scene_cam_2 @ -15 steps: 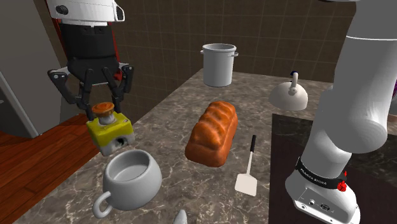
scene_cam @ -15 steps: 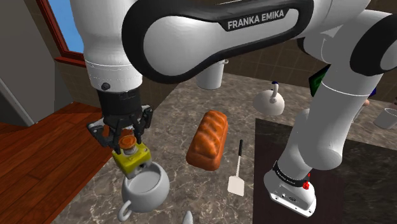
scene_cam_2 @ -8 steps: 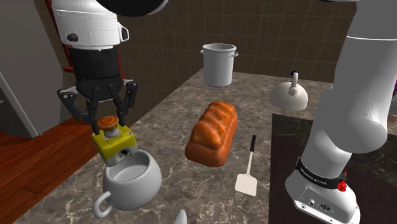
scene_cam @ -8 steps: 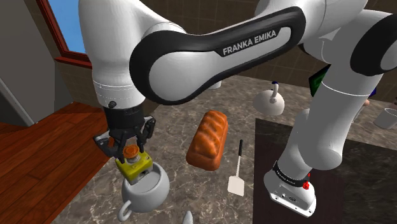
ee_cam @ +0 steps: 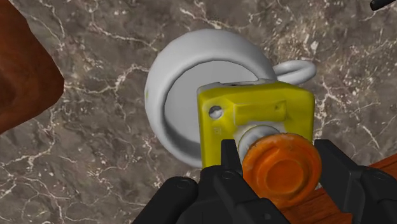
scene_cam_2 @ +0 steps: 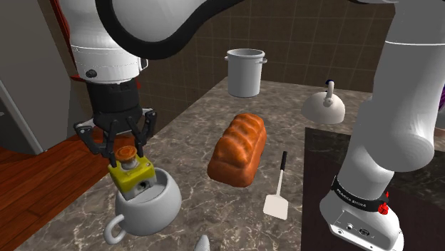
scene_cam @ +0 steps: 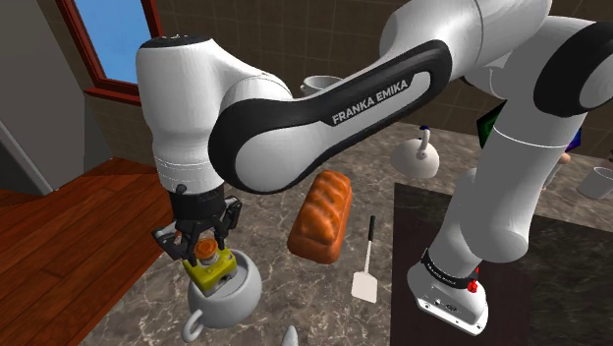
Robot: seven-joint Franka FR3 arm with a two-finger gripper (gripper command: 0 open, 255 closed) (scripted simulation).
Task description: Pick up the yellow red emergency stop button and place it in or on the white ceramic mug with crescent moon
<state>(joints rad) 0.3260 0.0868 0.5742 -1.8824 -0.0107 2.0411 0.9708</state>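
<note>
The emergency stop button [scene_cam: 213, 267] is a yellow box with an orange-red round cap [scene_cam_2: 128, 153]. My gripper [scene_cam: 201, 251] is shut on the cap's neck, holding the box tilted. Its lower end dips into the mouth of the white round mug [scene_cam: 236, 297], which stands on the marble counter near the front corner, handle [scene_cam_2: 114, 230] toward the front edge. In the wrist view the yellow box [ee_cam: 254, 118] covers part of the mug's opening [ee_cam: 184, 102], with the cap [ee_cam: 280, 168] between my black fingers [ee_cam: 219, 181]. No moon mark shows on the mug.
A loaf of bread [scene_cam_2: 239, 148] lies mid-counter with a white spatula [scene_cam_2: 278, 192] beside it. A grey pot [scene_cam_2: 245, 71] and a white kettle [scene_cam_2: 323, 104] stand at the back. The counter edge drops to a wooden floor [scene_cam: 69, 246] beside the mug.
The gripper has come down with the button and shifted slightly toward the mug. The box's lower end now sits inside the mug's rim instead of hovering above it.
</note>
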